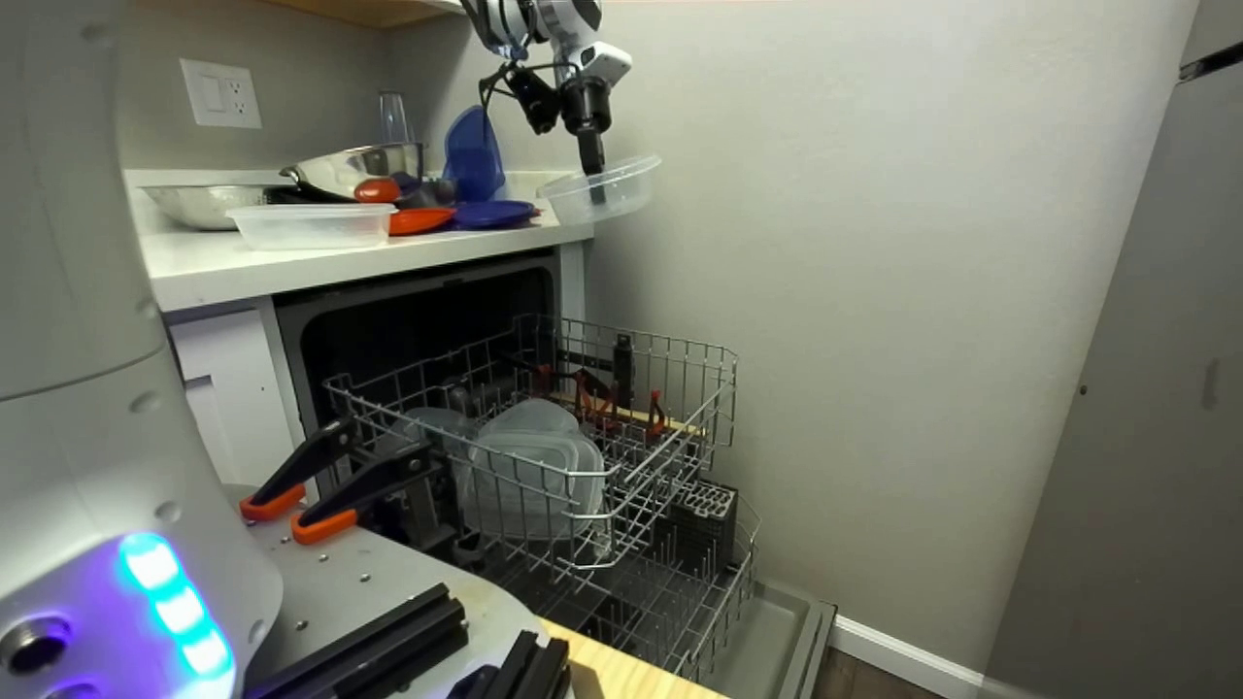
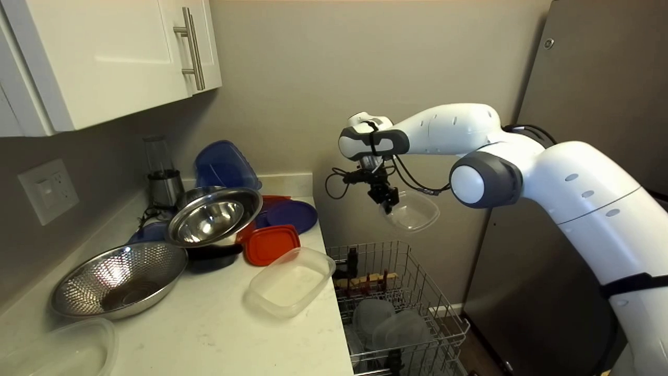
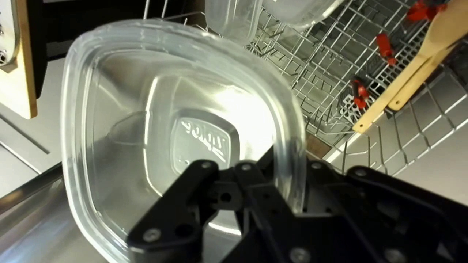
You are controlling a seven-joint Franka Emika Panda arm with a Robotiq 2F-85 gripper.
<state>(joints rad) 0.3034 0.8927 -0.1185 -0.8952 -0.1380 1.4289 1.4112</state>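
Observation:
My gripper [image 1: 595, 189] is shut on the rim of a clear plastic container [image 1: 629, 190]. In the wrist view one finger lies inside the wall of the container [image 3: 263, 78] and one outside; the fingertips are hidden behind the rim. The container [image 2: 416, 213] hangs tilted in the air with its opening upward, beyond the counter's edge and above the pulled-out dishwasher rack [image 2: 441, 300]. Below in that rack stand several clear containers [image 1: 534, 476]. Wooden utensils [image 3: 406, 84] and red-handled pieces [image 3: 384, 47] lie at the rack's wall side.
On the white counter [image 2: 209, 324] are a rectangular clear container [image 2: 292, 282], a steel colander [image 2: 120, 282], metal bowls [image 2: 214, 216], a red lid [image 2: 271, 244] and blue lids [image 2: 292, 215]. A wall cabinet [image 2: 120, 57] overhangs the counter. Clamps [image 1: 364, 485] stick up from the robot's base.

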